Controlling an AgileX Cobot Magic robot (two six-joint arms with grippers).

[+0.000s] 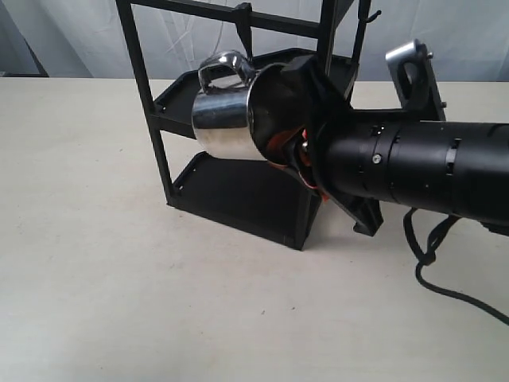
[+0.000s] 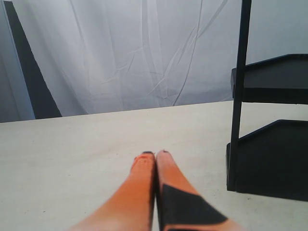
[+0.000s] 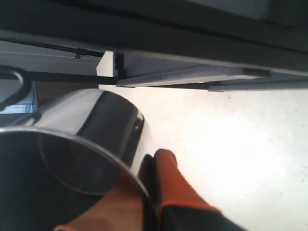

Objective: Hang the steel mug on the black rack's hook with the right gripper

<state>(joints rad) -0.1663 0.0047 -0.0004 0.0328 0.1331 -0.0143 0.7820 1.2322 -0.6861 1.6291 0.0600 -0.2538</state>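
Observation:
My right gripper (image 1: 278, 150) is shut on the rim of the steel mug (image 1: 224, 119), which it holds on its side in front of the black rack (image 1: 148, 103) with the mouth toward the arm. The looped handle (image 1: 226, 68) points up, just below and a little left of the hook (image 1: 243, 25), a short prong hanging from the rack's top bar. In the right wrist view the mug (image 3: 91, 125) fills one side, and the gripper (image 3: 154, 162) pinches its wall, one orange finger inside and one outside. My left gripper (image 2: 155, 154) is shut and empty above the table.
A thin curled wire hook (image 1: 366, 14) hangs at the rack's far right post. The rack's two tray shelves (image 2: 272, 163) stand right of my left gripper. A black cable (image 1: 433, 267) trails on the table under the right arm. Dark rack bars (image 3: 183, 33) run close above the mug.

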